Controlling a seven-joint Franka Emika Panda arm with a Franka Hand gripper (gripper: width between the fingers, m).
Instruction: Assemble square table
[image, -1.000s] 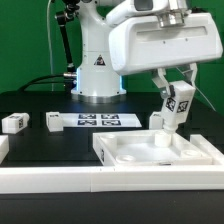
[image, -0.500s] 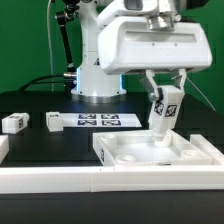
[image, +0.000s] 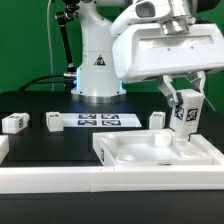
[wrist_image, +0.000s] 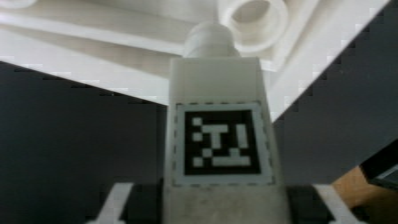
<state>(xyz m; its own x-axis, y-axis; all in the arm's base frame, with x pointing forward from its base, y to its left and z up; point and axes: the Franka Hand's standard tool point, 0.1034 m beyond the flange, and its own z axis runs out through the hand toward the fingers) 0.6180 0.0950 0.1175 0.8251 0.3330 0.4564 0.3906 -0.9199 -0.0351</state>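
Observation:
In the exterior view my gripper (image: 184, 99) is shut on a small white tagged leg (image: 186, 110), which hangs slightly tilted in the air. The leg is over the near right corner of the white square table top (image: 130, 152), and its lower end is just above the raised rim. In the wrist view the leg (wrist_image: 217, 95) runs out from between the jaws of the gripper (wrist_image: 224, 206). Its tip points at a round socket post (wrist_image: 260, 18) on the table top (wrist_image: 98, 40). Three more legs lie on the black table: two at the exterior view's left (image: 13, 122) (image: 51, 121) and one behind the slab (image: 157, 119).
The marker board (image: 100, 121) lies flat in front of the arm's white base (image: 97, 75). A long white border rail (image: 90, 182) runs along the near edge. A green wall stands behind the scene.
The held leg swung toward the exterior view's left, then back to the right, and now hangs further right over the slab's corner. The grip has not changed.

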